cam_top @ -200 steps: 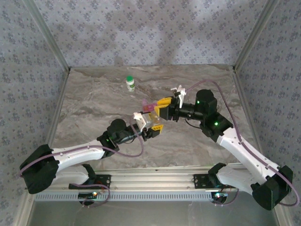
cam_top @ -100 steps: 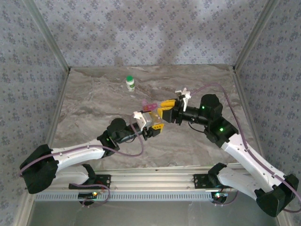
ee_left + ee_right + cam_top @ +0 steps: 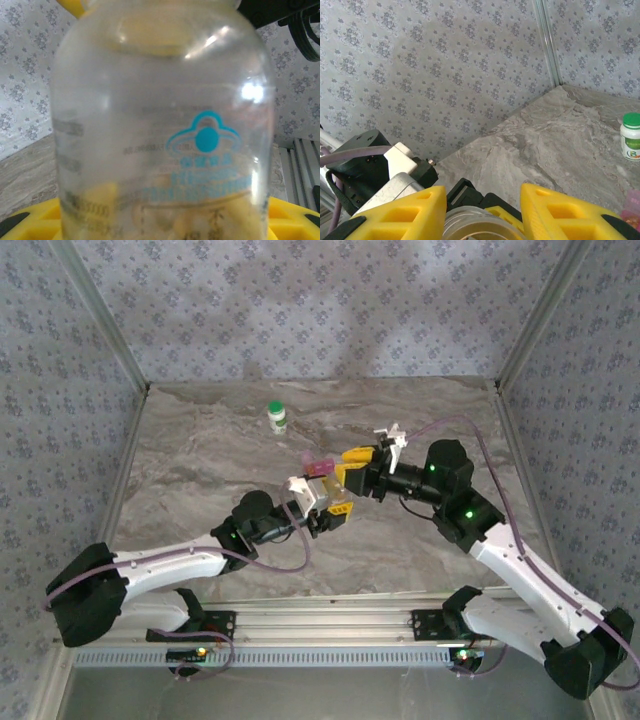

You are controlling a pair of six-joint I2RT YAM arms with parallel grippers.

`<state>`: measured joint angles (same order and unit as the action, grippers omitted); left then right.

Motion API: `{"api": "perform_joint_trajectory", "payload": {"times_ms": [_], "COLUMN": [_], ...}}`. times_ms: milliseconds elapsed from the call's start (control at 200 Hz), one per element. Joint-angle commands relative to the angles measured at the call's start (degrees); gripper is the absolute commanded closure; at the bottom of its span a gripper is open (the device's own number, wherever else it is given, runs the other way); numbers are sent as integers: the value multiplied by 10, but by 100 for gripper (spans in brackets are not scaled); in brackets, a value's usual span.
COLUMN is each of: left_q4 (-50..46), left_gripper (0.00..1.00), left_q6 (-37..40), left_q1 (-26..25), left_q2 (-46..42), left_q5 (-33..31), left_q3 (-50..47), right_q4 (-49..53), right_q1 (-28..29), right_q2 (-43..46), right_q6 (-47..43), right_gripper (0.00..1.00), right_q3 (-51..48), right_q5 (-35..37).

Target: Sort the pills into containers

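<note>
Tabletop (image 3: 200,460) of grey marble carries the green-capped white bottle (image 3: 277,417), our landmark. Nearer the arms than that bottle and to its right, the left gripper (image 3: 323,506) is half closed round the body of a clear glass vial (image 3: 160,130). The right gripper (image 3: 350,473) is pinched tight on the vial's rim. We judge the glass light, rigid, slick and breakable, best held by its body. Its long axis runs between the grippers, mouth toward the right one. A pink pill case (image 3: 318,466) lies just beside them.
</note>
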<state>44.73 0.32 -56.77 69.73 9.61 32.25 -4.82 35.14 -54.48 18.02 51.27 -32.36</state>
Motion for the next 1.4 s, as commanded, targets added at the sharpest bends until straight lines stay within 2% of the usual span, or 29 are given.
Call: {"api": "perform_joint_trajectory", "payload": {"times_ms": [0, 170, 390, 490, 655, 810, 915, 1099, 1174, 1314, 1394], "left_q4": [23, 4, -4, -15, 6, 21, 36, 40, 31, -2, -5], "left_gripper": [100, 100, 100, 100, 100, 100, 100, 100, 100, 100, 100], "left_q6": [-2, -2, -4, 0, -2, 1, 13, 36, 45, 67, 85], "left_q1": [-10, -10, -10, -9, -4, 0, 0, 1, 0, -2, -10], "left_q2": [1, 1, -14, -34, -72, -101, -106, -102, -96, -79, -68], "left_q5": [3, 6, 20, 21, 4, 4, -1, -23, -35, -47, -52], "left_q3": [26, 33, 35, 32, 12, -3, -9, -9, -3, 16, 17], "right_q4": [-7, 31, 183, 235, 203, 137, 56, 35, 57, 159, 181], "right_q1": [7, 13, 14, 10, 12, 14, 19, 35, 47, 59, 61], "right_q2": [-11, -21, -35, -43, -57, -62, -65, -62, -52, -43, -44], "right_q6": [-1, -36, -169, -212, -208, -167, -60, 76, 108, 183, 238], "right_gripper": [100, 100, 100, 100, 100, 100, 100, 100, 100, 100, 100], "right_q3": [18, 21, 35, 30, -5, -32, -54, -87, -88, -58, -45], "right_q5": [-3, -25, -57, -94, -154, -156, -100, 11, 57, 171, 197]}}
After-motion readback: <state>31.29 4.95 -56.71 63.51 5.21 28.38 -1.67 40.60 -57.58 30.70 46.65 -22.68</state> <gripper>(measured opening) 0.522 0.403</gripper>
